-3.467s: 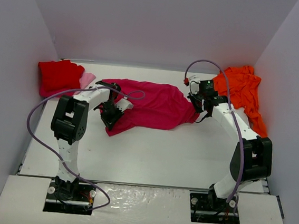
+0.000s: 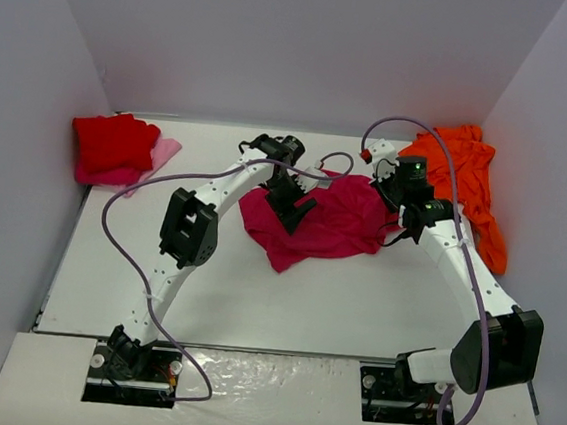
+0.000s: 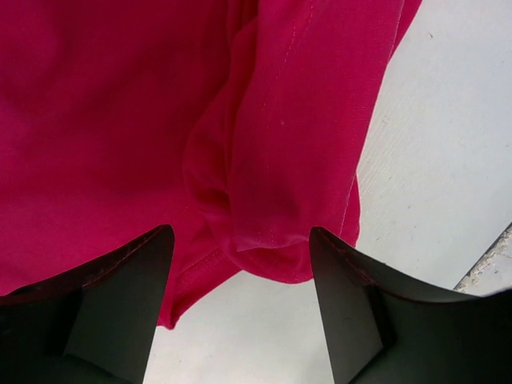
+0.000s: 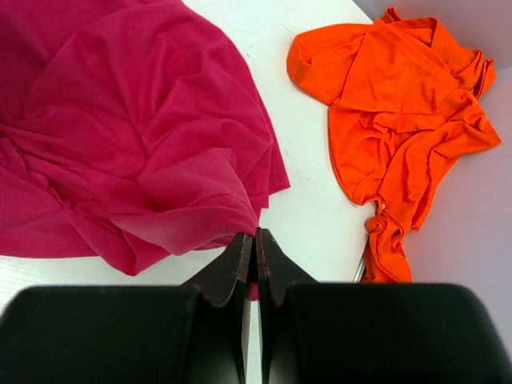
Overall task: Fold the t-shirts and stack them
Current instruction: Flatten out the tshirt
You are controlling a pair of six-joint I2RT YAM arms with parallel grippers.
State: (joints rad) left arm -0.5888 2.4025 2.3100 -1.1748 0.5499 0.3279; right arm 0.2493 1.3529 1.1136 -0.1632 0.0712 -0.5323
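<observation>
A magenta-pink t-shirt [image 2: 327,227] lies bunched on the white table [image 2: 256,290] at centre right. My left gripper [image 2: 295,202] hovers over its left part with the jaws open. In the left wrist view a folded hem of this shirt [image 3: 272,200] lies below the gap of the left gripper [image 3: 240,234], and nothing is held. My right gripper [image 2: 395,219] is shut on the shirt's right edge; in the right wrist view the right gripper [image 4: 256,233] pinches that cloth [image 4: 136,136]. An orange t-shirt [image 2: 464,180] [image 4: 400,104] lies crumpled at the back right. A red t-shirt [image 2: 115,141] sits at the back left.
The red shirt rests on a pink piece of cloth [image 2: 165,151] near the left wall. Grey walls close in the table on three sides. A purple cable [image 2: 128,258] loops from the left arm, another from the right arm [image 2: 474,321].
The left gripper has moved right and farther back. The magenta shirt's left end has come over with it, so the shirt is now a shorter bunch. The right gripper holds nearly the same spot.
</observation>
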